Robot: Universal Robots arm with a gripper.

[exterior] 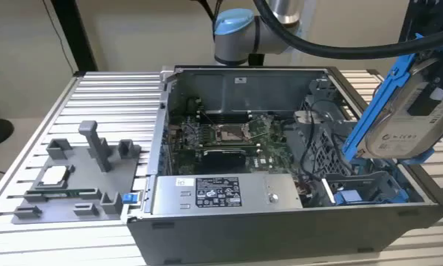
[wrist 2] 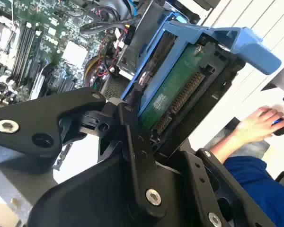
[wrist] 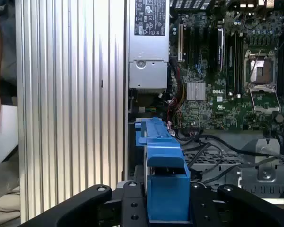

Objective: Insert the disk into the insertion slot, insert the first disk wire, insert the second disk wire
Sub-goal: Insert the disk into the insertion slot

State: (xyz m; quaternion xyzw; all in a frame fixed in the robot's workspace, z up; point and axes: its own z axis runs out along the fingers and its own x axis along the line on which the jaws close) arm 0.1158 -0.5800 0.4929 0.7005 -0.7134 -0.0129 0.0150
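Observation:
My gripper (exterior: 431,91) is shut on the disk (exterior: 412,119), a silver-grey drive with a white label clipped in a bright blue frame (exterior: 375,105). It hangs tilted above the open computer case's side at the exterior view's right. Below it is the insertion slot (exterior: 363,187), a grey bay with blue parts in the case's front corner. In the second wrist view the disk's green circuit board (wrist 2: 176,92) and connector face me, with black fingers (wrist 2: 132,137) clamped against it. In the first wrist view the blue frame (wrist: 162,158) rises between the fingers (wrist: 97,201). Black wires (exterior: 309,141) lie loose beside the bay.
The open case (exterior: 281,233) holds a motherboard (exterior: 229,136) and a grey labelled power-supply box (exterior: 206,194). A grey fixture (exterior: 81,177) with small parts sits on the ribbed metal table (exterior: 111,100). A person's hand (wrist 2: 255,125) and blue sleeve (wrist 2: 255,184) are beside the table.

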